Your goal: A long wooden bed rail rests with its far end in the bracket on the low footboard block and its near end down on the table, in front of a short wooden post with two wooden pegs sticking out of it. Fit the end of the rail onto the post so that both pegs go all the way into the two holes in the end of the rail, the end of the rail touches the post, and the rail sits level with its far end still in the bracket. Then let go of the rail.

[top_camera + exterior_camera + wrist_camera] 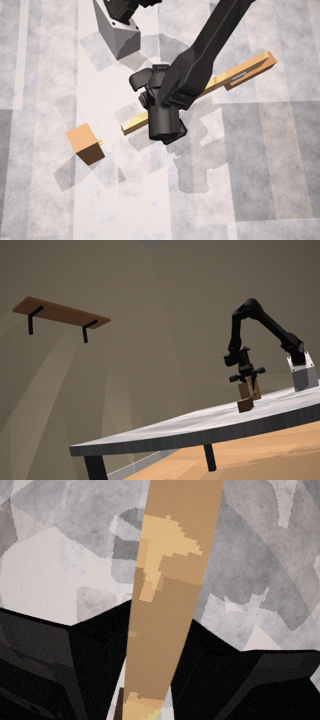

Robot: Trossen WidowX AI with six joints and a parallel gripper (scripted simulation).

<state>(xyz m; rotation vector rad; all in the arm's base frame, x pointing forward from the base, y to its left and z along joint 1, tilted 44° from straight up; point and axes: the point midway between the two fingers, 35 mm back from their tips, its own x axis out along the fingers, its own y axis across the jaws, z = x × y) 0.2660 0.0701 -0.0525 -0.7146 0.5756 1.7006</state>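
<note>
The wooden rail (135, 122) (170, 600) runs diagonally under the arm in the top view. Its near end stands off the table, with a gap between it and the two light pegs (100, 141) on the wooden post (81, 138). Its far end lies at the bracket (238, 77) on the low footboard block (271, 62) (245, 405); how deeply it sits there I cannot tell. My gripper (248, 381) (152, 610) is shut on the rail, one finger along each side. The arm hides the grasp in the top view. I cannot tell if the rail is level.
The grey arm base (126, 42) (305, 378) stands at the top left in the top view and at the right in the exterior view. A brown wall shelf (62, 314) hangs far from the arm. The table's edge (168, 442) shows in the exterior view.
</note>
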